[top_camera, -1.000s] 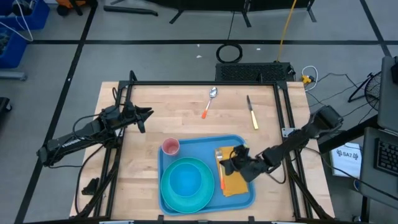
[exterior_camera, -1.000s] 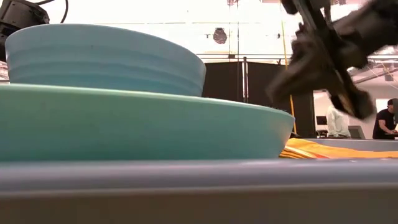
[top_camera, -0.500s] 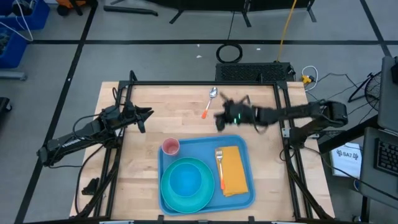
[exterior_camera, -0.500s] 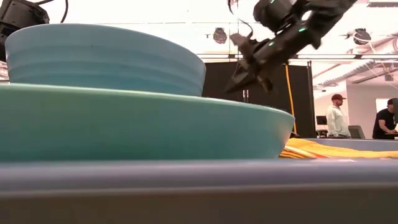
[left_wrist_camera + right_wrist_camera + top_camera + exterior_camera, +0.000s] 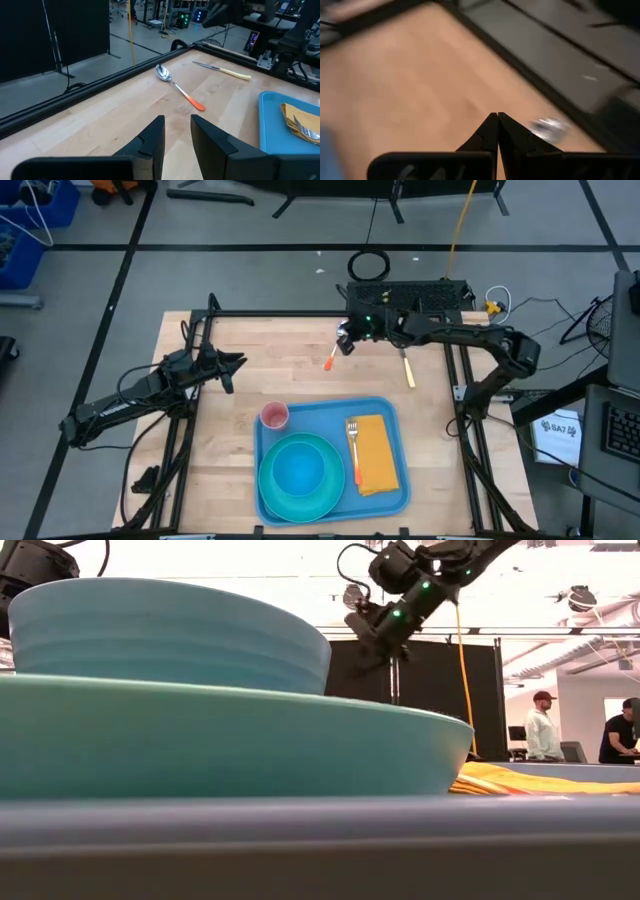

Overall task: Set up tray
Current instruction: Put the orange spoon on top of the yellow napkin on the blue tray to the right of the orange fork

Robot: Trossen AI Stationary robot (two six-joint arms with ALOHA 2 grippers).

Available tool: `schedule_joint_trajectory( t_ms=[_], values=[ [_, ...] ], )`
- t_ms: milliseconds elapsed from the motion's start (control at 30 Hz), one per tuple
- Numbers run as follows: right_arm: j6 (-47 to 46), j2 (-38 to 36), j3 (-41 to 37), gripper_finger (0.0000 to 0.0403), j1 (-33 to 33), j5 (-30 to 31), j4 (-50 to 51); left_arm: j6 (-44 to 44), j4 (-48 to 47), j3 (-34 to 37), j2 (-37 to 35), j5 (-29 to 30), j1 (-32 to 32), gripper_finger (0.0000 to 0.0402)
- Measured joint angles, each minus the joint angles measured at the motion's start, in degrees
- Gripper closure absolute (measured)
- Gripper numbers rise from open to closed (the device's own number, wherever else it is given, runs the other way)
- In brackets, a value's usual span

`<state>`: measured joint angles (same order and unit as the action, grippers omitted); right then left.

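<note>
The light-blue tray (image 5: 392, 415) lies near the table's near edge. It carries a teal plate (image 5: 330, 480) with a blue bowl (image 5: 297, 470) in it, a pink cup (image 5: 274, 417), and a yellow-orange napkin (image 5: 378, 455) with an orange-handled fork (image 5: 353, 448) along its left edge. An orange-handled spoon (image 5: 332, 356) and a yellow-handled knife (image 5: 406, 364) lie on the wood near the far edge. My right gripper (image 5: 347, 340) is shut and hangs in the air over the spoon's bowl end (image 5: 547, 127). My left gripper (image 5: 237, 362) is open and waits at the table's left side.
A black frame rail (image 5: 330, 315) runs along the table's far edge, just behind the right gripper, with side rails (image 5: 462, 380) along the left and right. Bare wood (image 5: 290, 370) lies between the spoon, the left gripper and the tray. People stand in the room beyond (image 5: 543, 725).
My right gripper has left the napkin and fork on the tray, risen, and swept toward the table's far edge and a little left, ending above the spoon. The fork and napkin stay on the tray.
</note>
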<state>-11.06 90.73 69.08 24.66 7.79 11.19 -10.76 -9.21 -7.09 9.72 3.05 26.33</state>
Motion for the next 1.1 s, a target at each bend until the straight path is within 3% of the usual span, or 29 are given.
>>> schedule_joint_trajectory(
  t_ms=[100, 267, 433, 733, 1100],
  values=[
    [-0.73, 3.26, 0.09, 0.0403, 0.79, -7.2, -4.11, 0.0, 0.0, 0.0, 0.02, -0.02, 0.0, 0.0305],
    [-1.82, 12.65, -0.04, 0.0403, 1.73, -9.84, -3.85, 0.01, 0.01, 0.0, 0.02, 0.0, 0.0, 0.0305],
    [-4.33, 19.31, -0.09, 0.0403, 1.0, -13.86, -12.08, 0.0, 0.0, 0.0, 0.0, 0.0, 0.0, 0.0305],
    [-6.37, 24.41, 3.04, 0.0403, 2.98, -15.47, -10.81, 0.01, 0.0, 0.0, 0.01, -0.01, 0.0, 0.0305],
    [-5.6, 24.38, 3.28, 0.0403, 6.93, -13.3, -3.09, 0.02, 0.0, 0.0, 0.01, 0.0, -0.04, 0.0305]
  ],
)
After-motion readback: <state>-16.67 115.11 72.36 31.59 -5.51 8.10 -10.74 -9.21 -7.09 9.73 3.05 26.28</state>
